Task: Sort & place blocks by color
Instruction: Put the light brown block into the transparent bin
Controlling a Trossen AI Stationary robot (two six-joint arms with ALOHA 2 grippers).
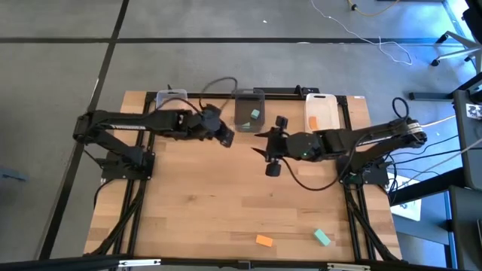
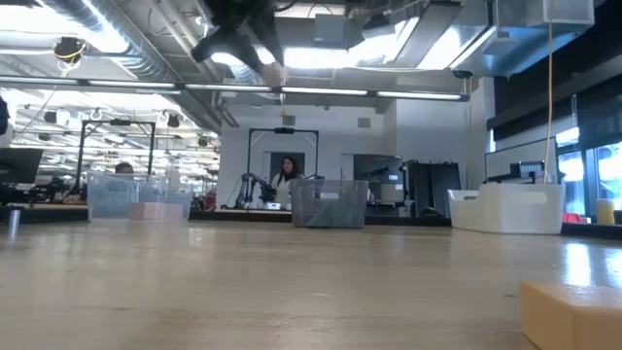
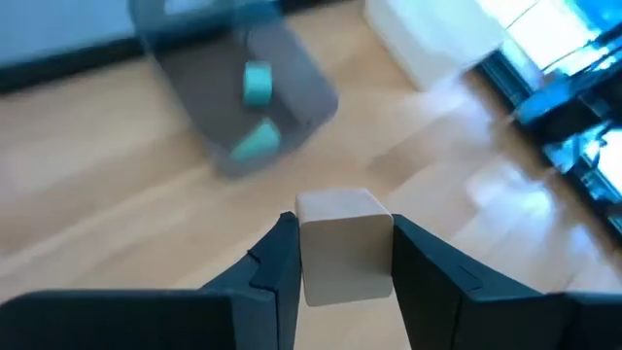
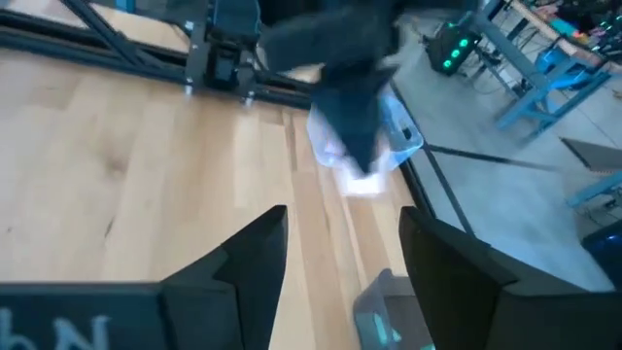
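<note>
My left gripper (image 3: 345, 228) is shut on a pale tan wood block (image 3: 342, 255) and is raised above the table near the grey middle bin (image 1: 250, 107); in the low view it shows high up (image 2: 255, 53). In the high view the gripper (image 1: 226, 138) hides the block. Two teal blocks (image 3: 257, 115) lie inside the grey bin. My right gripper (image 4: 340, 219) is open and empty, just right of the left one (image 1: 262, 143). An orange block (image 1: 264, 241) and a teal block (image 1: 322, 238) lie flat near the table's near edge. My left gripper pinches the tan block by two opposite side faces (image 3: 313, 267), one finger on each. The block's top end stands out past the fingertips (image 3: 282, 255). It is lifted clear of the table.
Three bins stand along the far edge: a clear one on the left (image 1: 172, 98), the grey one in the middle, and a white one (image 1: 320, 111) on the right with an orange block inside. A block (image 2: 573, 311) sits close to the low camera. A person (image 2: 287, 180) stands in the room behind.
</note>
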